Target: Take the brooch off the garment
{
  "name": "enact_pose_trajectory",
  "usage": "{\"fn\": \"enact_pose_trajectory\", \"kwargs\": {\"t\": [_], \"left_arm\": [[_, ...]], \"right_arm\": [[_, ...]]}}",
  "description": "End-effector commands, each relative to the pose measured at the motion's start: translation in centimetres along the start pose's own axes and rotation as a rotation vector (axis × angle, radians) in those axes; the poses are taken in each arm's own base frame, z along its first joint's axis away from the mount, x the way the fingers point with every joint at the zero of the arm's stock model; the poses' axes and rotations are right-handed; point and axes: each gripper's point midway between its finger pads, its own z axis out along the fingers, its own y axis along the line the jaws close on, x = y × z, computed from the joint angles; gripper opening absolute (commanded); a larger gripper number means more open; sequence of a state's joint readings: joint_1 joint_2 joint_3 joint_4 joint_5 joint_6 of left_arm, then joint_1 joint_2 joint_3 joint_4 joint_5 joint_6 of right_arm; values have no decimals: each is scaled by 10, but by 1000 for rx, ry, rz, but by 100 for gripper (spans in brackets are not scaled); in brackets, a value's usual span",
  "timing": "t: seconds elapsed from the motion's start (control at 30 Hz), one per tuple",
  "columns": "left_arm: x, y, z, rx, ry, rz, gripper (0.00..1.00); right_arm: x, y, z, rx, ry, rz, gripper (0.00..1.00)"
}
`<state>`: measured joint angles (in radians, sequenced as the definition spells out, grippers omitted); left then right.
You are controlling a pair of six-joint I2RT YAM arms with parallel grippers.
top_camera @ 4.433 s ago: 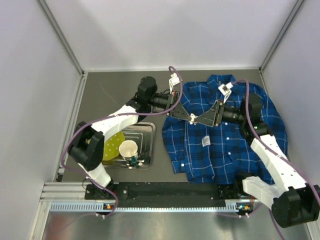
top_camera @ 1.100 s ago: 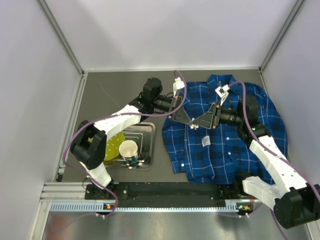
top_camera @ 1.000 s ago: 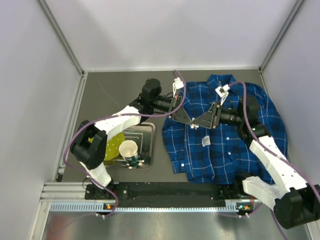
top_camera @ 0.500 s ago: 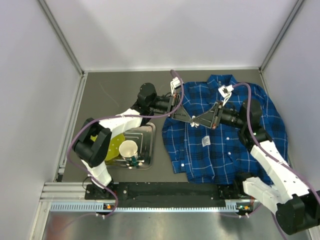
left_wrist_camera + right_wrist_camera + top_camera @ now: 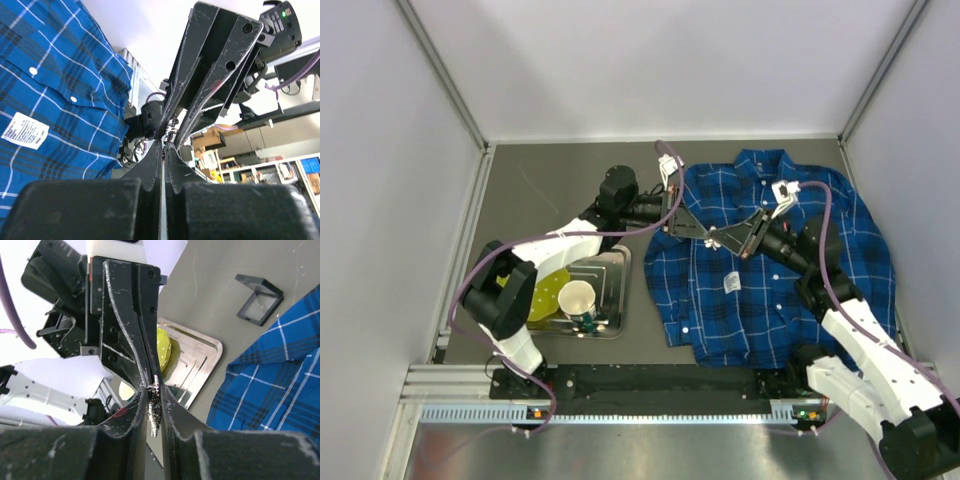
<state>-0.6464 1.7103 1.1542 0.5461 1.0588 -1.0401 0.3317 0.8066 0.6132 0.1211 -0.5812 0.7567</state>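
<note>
The blue plaid shirt [image 5: 775,280] lies flat on the table at the right. My two grippers meet tip to tip above its left front. My right gripper [image 5: 720,241] is shut on the tiny silvery brooch [image 5: 155,412], which stands edge-on between its fingers in the right wrist view. My left gripper [image 5: 704,234] comes in from the opposite side, and its shut tips [image 5: 150,381] pinch the brooch's far end. No cloth shows around the brooch. In the left wrist view my left gripper [image 5: 164,144] faces the right gripper [image 5: 200,75], with the shirt [image 5: 60,85] on the left.
A metal tray [image 5: 612,262] lies left of the shirt with a paper cup [image 5: 577,298] and a yellow-green object [image 5: 548,285] on it. A small black open box [image 5: 260,299] lies on the table beyond the shirt's edge. A white cloth tag [image 5: 731,284] is on the shirt front.
The right wrist has turned a little. The joined tips have shifted slightly right. The left gripper stays shut, the right has closed, and both stay together above the shirt.
</note>
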Motion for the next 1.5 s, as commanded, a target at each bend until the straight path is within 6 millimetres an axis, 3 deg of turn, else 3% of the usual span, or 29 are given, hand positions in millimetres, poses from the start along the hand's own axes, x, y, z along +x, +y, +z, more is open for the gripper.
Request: {"fn": "enact_pose_trajectory", "kwargs": {"t": [0.0,0.4,0.7,0.9,1.03,1.17,1.47], "left_arm": [[-19,-36,7,11,-123,103,0],[-17,-28,11,-58,-132,110,0],[-7,-30,10,-39,-77,125,0],[4,-39,9,22,4,135,0],[13,-51,7,99,69,138,0],[14,-54,5,125,86,150,0],[10,-53,7,125,81,149,0]], "right_arm": [[-1,-7,5,51,-53,48,13],[-4,-11,5,88,-56,78,24],[-4,-10,3,104,-34,47,39],[-10,-3,-4,66,-3,18,55],[-19,6,-15,-23,48,-5,57],[-9,25,-21,-142,149,-22,57],[0,35,-28,-211,183,-43,46]]}}
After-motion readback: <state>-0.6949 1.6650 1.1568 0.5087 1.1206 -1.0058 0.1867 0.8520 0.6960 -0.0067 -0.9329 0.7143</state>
